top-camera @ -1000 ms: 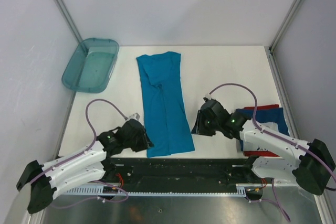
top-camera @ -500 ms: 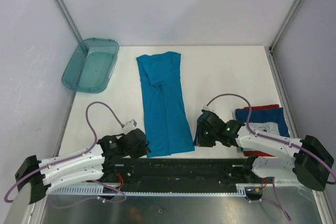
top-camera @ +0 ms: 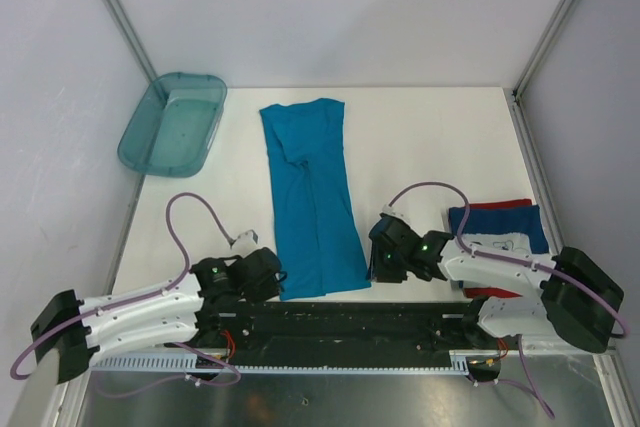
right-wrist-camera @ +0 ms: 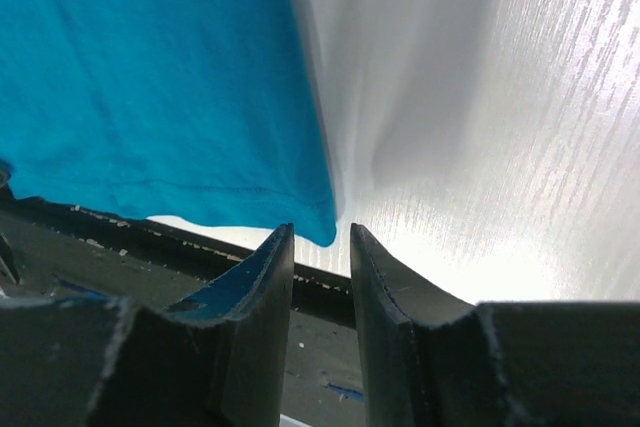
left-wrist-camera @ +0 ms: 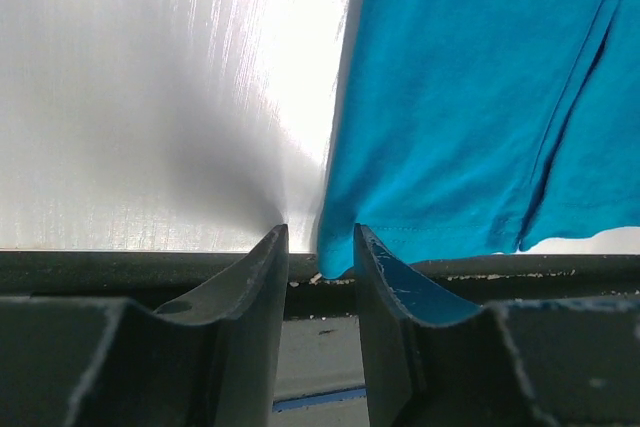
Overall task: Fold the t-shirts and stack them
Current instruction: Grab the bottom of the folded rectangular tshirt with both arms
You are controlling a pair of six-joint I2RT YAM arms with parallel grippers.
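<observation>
A plain teal-blue t-shirt (top-camera: 310, 197) lies flat as a long narrow strip, its hem at the table's near edge. My left gripper (top-camera: 272, 277) is at the hem's left corner. In the left wrist view its jaws (left-wrist-camera: 320, 247) stand open, with the cloth's (left-wrist-camera: 460, 97) corner tip hanging between them. My right gripper (top-camera: 378, 259) is at the hem's right corner. It is open (right-wrist-camera: 318, 245), and that corner of the cloth (right-wrist-camera: 160, 77) ends just ahead of the gap. A folded dark blue t-shirt (top-camera: 520, 232) with a red edge lies at the right, partly under the right arm.
A translucent teal bin (top-camera: 172, 122) stands at the back left. A black rail (top-camera: 340, 312) runs along the near edge of the white table (top-camera: 430, 137), right below both grippers. Grey walls close off the left, back and right sides.
Both grippers have come down towards the table's near edge, ending at the two hem corners of the teal shirt. The shirt itself has not moved.
</observation>
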